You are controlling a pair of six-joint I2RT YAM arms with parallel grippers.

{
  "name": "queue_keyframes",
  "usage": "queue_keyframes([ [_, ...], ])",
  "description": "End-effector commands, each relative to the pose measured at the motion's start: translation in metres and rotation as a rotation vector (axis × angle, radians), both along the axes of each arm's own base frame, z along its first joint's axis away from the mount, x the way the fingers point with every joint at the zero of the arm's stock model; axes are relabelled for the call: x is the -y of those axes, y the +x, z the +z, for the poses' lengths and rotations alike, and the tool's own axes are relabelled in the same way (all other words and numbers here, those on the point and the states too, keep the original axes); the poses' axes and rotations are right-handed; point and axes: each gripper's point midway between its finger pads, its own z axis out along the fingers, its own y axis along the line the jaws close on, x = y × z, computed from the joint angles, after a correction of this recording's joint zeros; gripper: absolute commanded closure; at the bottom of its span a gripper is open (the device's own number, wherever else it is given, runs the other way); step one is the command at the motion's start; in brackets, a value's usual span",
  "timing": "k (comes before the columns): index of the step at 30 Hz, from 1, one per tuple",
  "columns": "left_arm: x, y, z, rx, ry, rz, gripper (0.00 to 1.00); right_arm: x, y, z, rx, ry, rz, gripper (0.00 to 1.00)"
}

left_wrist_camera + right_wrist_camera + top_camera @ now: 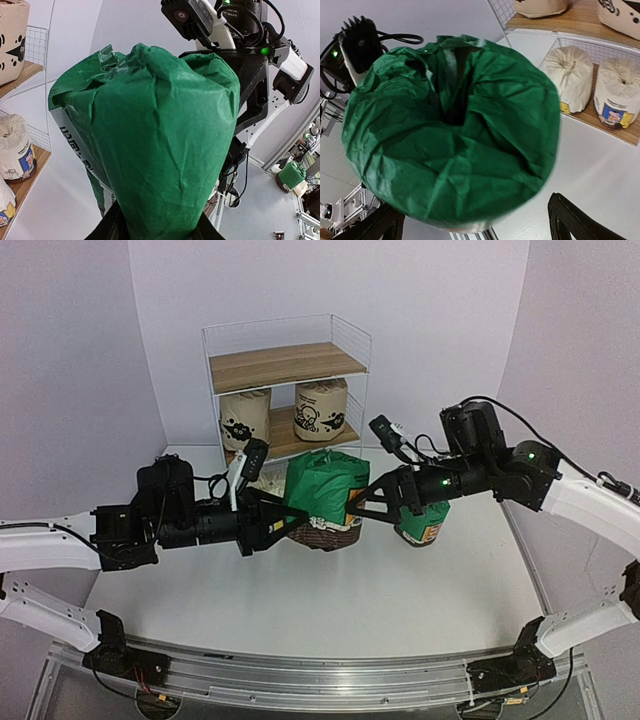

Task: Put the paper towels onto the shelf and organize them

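Note:
My left gripper (290,515) is shut on a green paper towel roll (322,488) and holds it in the air over the white table; in the left wrist view (160,231) the roll (150,130) fills the frame. My right gripper (352,502) is open, its jaws spread on either side of the same roll (450,130), with a gap at the right finger (570,220). A second green roll (425,522) with an orange label stands on the table under the right arm. The shelf (290,365) holds two beige rolls (245,418) (322,410) on the middle board and two white rolls (572,77) (617,92) on the bottom board.
The shelf's top board is bare. Grey walls close the table at the back and sides.

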Motion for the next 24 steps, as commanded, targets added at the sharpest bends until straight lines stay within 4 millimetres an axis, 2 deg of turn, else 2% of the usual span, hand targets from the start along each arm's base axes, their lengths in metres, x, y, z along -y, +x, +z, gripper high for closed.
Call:
queue_keyframes([
  [1, 0.006, -0.004, 0.053, 0.062, -0.152, -0.023, 1.0, -0.032, -0.004, 0.033, 0.075, 0.16, 0.146, 0.05],
  [5, 0.009, -0.002, 0.052, 0.061, -0.145, -0.016, 1.0, -0.043, -0.008, 0.033, 0.063, 0.191, 0.196, 0.1],
  [7, 0.009, -0.001, 0.051, 0.059, -0.139, -0.013, 1.0, -0.044, -0.004, 0.032, 0.063, 0.185, 0.178, 0.19],
  [9, 0.008, 0.002, 0.051, 0.054, -0.134, 0.005, 0.95, -0.043, 0.0, 0.031, 0.07, 0.177, 0.148, 0.32],
  [12, 0.005, 0.008, 0.049, 0.042, -0.118, 0.041, 0.74, -0.038, 0.009, 0.033, 0.086, 0.168, 0.08, 0.56],
  [13, 0.004, 0.009, 0.05, 0.041, -0.117, 0.053, 0.65, -0.036, 0.013, 0.034, 0.093, 0.164, 0.051, 0.61],
  [15, 0.0, 0.012, 0.051, 0.039, -0.115, 0.078, 0.4, -0.03, 0.02, 0.035, 0.109, 0.156, -0.008, 0.67],
  [19, -0.011, 0.02, 0.052, 0.033, -0.102, 0.144, 0.03, -0.021, 0.026, 0.05, 0.151, 0.171, -0.071, 0.75],
  [24, -0.026, 0.022, 0.055, 0.027, -0.091, 0.2, 0.0, -0.009, 0.028, 0.08, 0.222, 0.211, -0.12, 0.75],
])
